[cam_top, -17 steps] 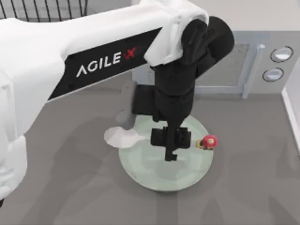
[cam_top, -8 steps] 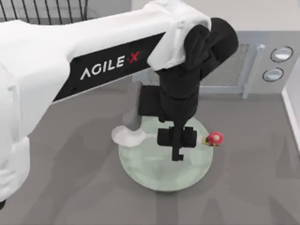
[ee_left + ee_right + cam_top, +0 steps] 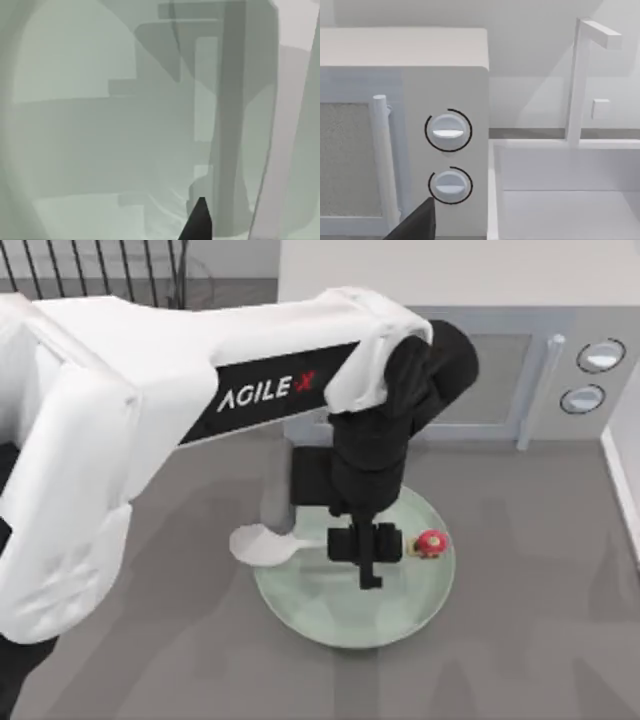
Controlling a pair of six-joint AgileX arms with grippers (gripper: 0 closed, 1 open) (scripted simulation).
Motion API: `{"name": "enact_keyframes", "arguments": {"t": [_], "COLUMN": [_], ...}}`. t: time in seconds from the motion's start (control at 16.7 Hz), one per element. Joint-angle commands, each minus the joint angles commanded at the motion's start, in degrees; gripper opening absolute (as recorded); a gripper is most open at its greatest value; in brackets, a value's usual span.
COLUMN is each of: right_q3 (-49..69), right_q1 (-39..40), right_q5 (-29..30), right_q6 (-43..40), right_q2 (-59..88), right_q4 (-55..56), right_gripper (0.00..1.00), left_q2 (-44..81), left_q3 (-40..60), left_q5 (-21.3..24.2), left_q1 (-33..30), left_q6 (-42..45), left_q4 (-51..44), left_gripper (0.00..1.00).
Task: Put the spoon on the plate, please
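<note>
One spoon (image 3: 262,543), one plate (image 3: 325,605), one red ornament (image 3: 430,543) on the spoon's handle end; left pincer (image 3: 367,575) grips the spoon's handle above the plate

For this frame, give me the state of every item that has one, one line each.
spoon: held by its handle, bowl sticking out past the plate's left rim.
plate: flat on the table, the spoon's small red handle end above its right side.
left gripper: over the plate, shut on the spoon handle.
microwave: door closed.
</note>
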Motion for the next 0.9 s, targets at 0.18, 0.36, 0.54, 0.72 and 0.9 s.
{"name": "enact_keyframes", "arguments": {"t": [0.18,0.36,0.54,0.72,0.9], "right_q3": [0.0,0.0,0.0,0.0,0.0], "right_q1": [0.0,0.0,0.0,0.0,0.0], "right_q5": [0.0,0.0,0.0,0.0,0.0], "right_q6": [0.0,0.0,0.0,0.0,0.0], "right_q2": [0.0,0.0,0.0,0.0,0.0], "right_q4": [0.0,0.0,0.0,0.0,0.0], "right_gripper": [1.0,1.0,1.0,1.0,1.0], "left_q2": [1.3,1.3,1.3,1.3,1.3], "left_q3": [-1.0,-1.0,-1.0,-1.0,-1.0], "left_q5": [-0.1,-0.1,-0.1,-0.1,-0.1], "left_q1": [0.6,0.6,0.6,0.6,0.6], "left_q6": [-0.2,-0.2,-0.2,-0.2,-0.2], "left_q4": [0.8,0.8,0.8,0.8,0.8], "left_gripper": [0.0,0.0,0.15,0.38,0.6]}}
